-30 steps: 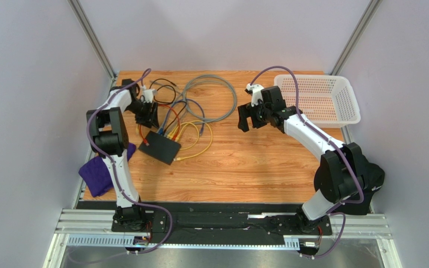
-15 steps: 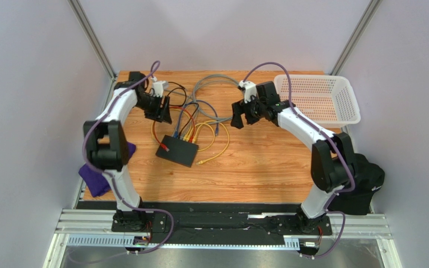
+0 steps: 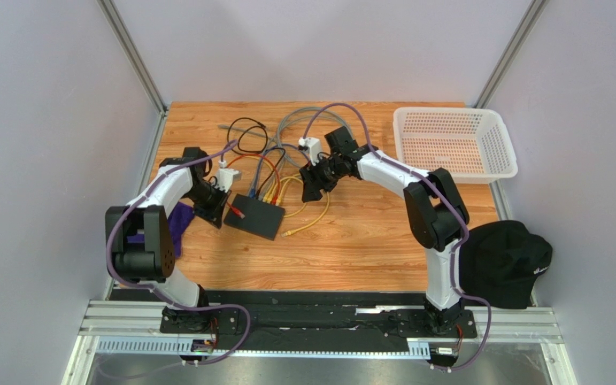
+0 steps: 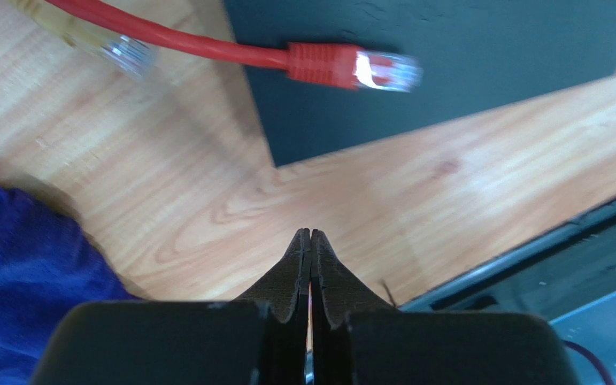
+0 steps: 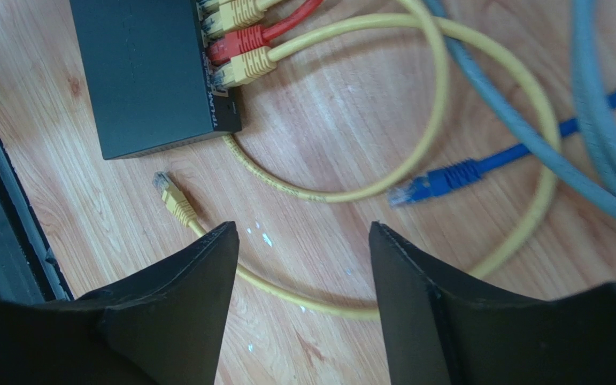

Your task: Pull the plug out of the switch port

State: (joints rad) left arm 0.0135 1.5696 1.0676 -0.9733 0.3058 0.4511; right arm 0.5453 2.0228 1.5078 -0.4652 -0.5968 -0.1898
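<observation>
The switch (image 3: pixel 255 216) is a flat black box on the wooden table, with red (image 5: pixel 243 44) and yellow (image 5: pixel 247 68) plugs seated in the ports along its far edge. A loose red plug (image 4: pixel 351 66) lies across the top of the switch (image 4: pixel 448 64). My left gripper (image 4: pixel 311 233) is shut on nothing, just off the box's near-left corner (image 3: pixel 215 213). My right gripper (image 5: pixel 303 228) hangs open over a yellow cable, to the right of the switch (image 5: pixel 142 72) and apart from its plugs (image 3: pixel 310 191).
A loose yellow plug (image 5: pixel 171 192) and a loose blue plug (image 5: pixel 440 178) lie by the switch in front of the grey cable loops (image 3: pixel 303 120). A blue cloth (image 4: pixel 22 281) lies left of my left gripper. A white basket (image 3: pixel 456 143) stands back right, a black cap (image 3: pixel 508 261) front right.
My left gripper came down from the back to the switch's near-left corner and shut. My right arm swung left over the cables, its jaws narrowing somewhat.
</observation>
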